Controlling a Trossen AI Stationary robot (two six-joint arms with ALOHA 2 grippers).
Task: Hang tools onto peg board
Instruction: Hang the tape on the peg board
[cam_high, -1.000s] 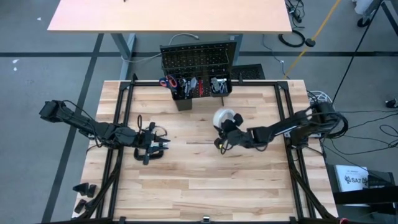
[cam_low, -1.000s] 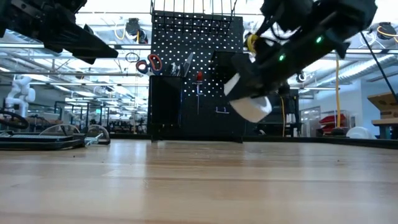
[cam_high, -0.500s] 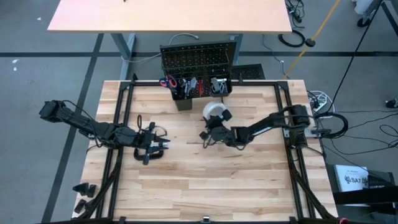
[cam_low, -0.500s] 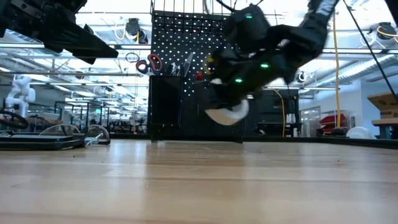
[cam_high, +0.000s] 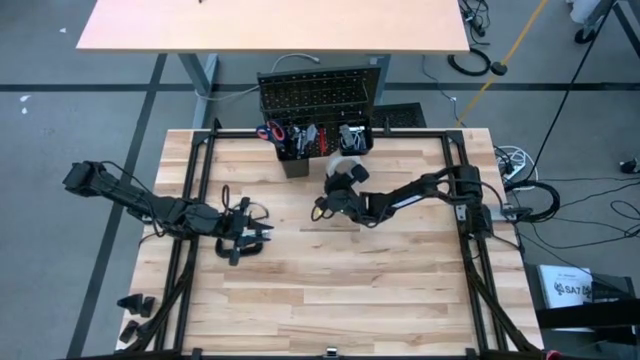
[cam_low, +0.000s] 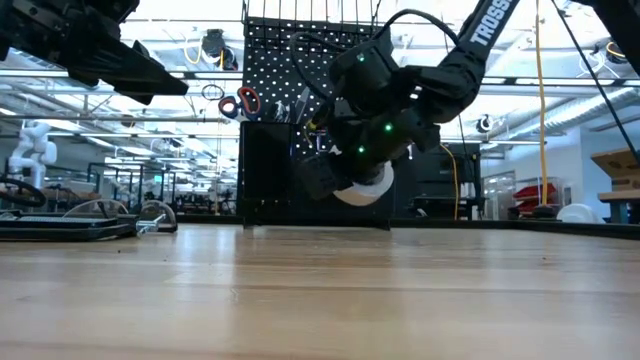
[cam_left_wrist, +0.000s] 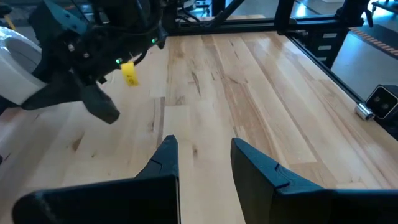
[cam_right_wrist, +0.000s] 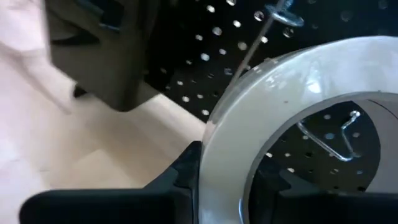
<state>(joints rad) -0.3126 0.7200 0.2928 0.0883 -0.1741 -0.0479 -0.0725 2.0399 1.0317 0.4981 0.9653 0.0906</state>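
Note:
The peg board (cam_high: 315, 95) stands upright at the table's far edge, with black bins (cam_high: 300, 150) at its foot and red-handled scissors (cam_low: 240, 103) and other tools hanging on it. My right gripper (cam_high: 340, 180) is just in front of it, shut on the white tape roll (cam_high: 346, 163), which hangs close before the board's lower part (cam_right_wrist: 205, 43). A wire hook (cam_right_wrist: 329, 140) on the board shows through the roll's hole. At the table's left, my left gripper (cam_left_wrist: 202, 155) stands open above the wood with nothing between its fingers. My right gripper holds the tape roll by its ring wall (cam_right_wrist: 224, 168), with one finger (cam_right_wrist: 177, 177) outside the roll and the other (cam_right_wrist: 283, 180) inside its hole. The fingers come nearly level from the table's right side. The roll (cam_low: 362, 188) is lifted clear of the table, its hole facing the peg board.
Black frame rails (cam_high: 190, 200) run along the table's left and right sides. A small metal cylinder (cam_left_wrist: 364, 112) lies by the rail. The near half of the wooden tabletop (cam_high: 330, 290) is free room. A second table (cam_high: 270, 25) stands behind the peg board.
My right gripper has carried the tape roll toward the table's far edge and a little left, up to the peg board. It has sunk slightly and its wrist has rolled. The roll stays held and clear of the table.

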